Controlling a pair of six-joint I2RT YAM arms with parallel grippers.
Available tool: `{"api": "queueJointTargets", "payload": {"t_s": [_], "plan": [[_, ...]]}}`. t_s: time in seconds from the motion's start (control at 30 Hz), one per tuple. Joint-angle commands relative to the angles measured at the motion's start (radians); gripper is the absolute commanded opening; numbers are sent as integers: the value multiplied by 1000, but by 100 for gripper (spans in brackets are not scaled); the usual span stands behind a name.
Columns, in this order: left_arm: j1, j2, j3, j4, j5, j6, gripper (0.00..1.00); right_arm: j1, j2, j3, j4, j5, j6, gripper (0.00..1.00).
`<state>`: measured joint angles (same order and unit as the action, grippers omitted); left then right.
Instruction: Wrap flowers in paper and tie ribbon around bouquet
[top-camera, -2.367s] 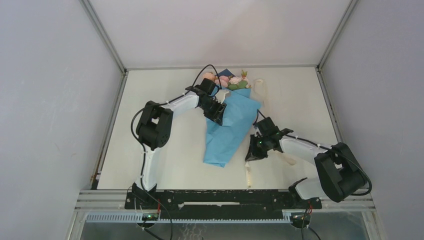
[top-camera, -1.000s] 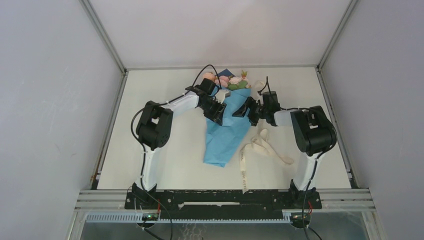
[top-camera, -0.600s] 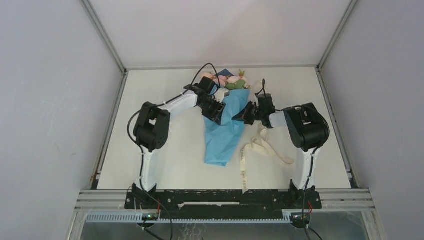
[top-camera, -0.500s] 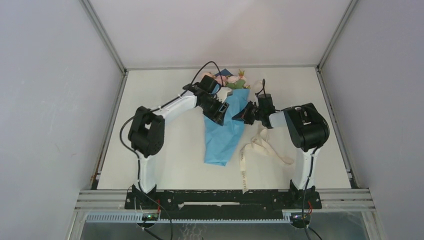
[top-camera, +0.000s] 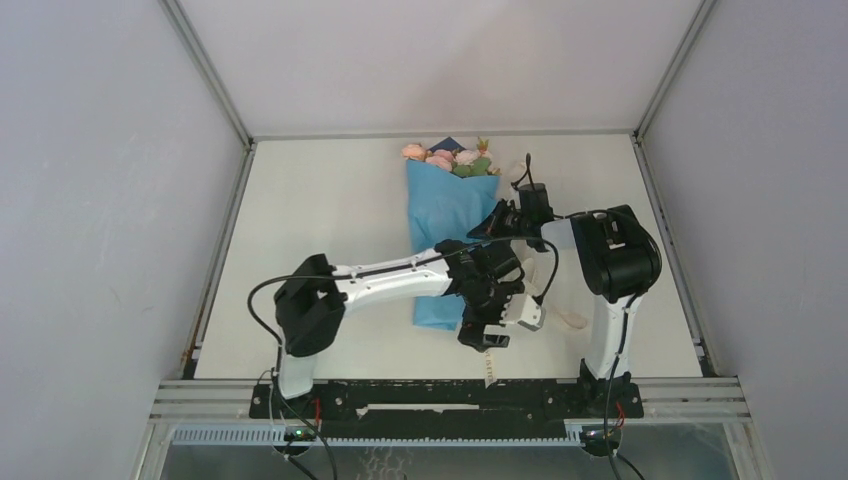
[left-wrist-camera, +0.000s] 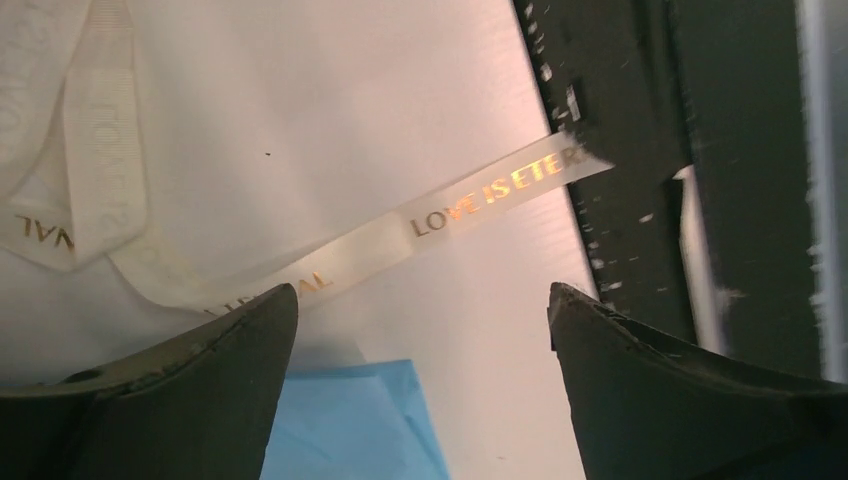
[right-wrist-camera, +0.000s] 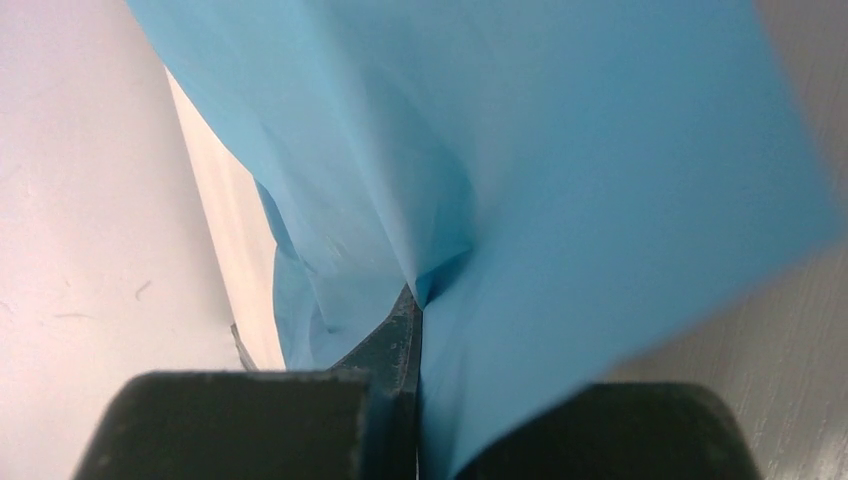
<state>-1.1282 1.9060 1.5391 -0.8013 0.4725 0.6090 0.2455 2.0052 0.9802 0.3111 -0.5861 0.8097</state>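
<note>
Paper (right-wrist-camera: 600, 150), thin and smooth, light blue with soft creases, forms the long cone of the bouquet (top-camera: 445, 205), which lies flat on the matte white worktop (top-camera: 320, 220) with its narrow tip toward the arms. At the far, wide end the flowers (top-camera: 440, 156) spill out: rounded pink and peach blooms with small green leaves, and a dark navy corner of the sheet shows behind them. The right tool (top-camera: 485, 228) sits at the cone's right edge, clenched on a fold of the paper; its wrist view shows the dark fingers (right-wrist-camera: 395, 340) pressed together with the blue sheet puckered into a sharp crease between them. The left arm reaches across the lower part of the cone, and the left tool (left-wrist-camera: 420, 300) hangs just above the worktop beside the tip, released, its two blunt black fingers (left-wrist-camera: 230, 340) spread wide and grasping nothing. Beyond them lies the ribbon (left-wrist-camera: 480, 200), a flat, satiny cream strip with shiny gold capital lettering, looped loosely at one side, its cut end reaching a black rail (left-wrist-camera: 620, 150) at the worktop's near edge.
</note>
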Motion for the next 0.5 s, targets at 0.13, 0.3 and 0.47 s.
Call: {"api": "queueJointTargets", "payload": {"t_s": [0.13,0.3,0.47], "plan": [[-2,105,56,-70,-187,615,100,13,-17,41,-86,27,-127,0],[-3,143,52,-13,-248,706,100,21,-22,41,-98,43,-142,0],[-20,213,86,-7,-273,687,99,19,-25,41,-104,41,-152,0]]}}
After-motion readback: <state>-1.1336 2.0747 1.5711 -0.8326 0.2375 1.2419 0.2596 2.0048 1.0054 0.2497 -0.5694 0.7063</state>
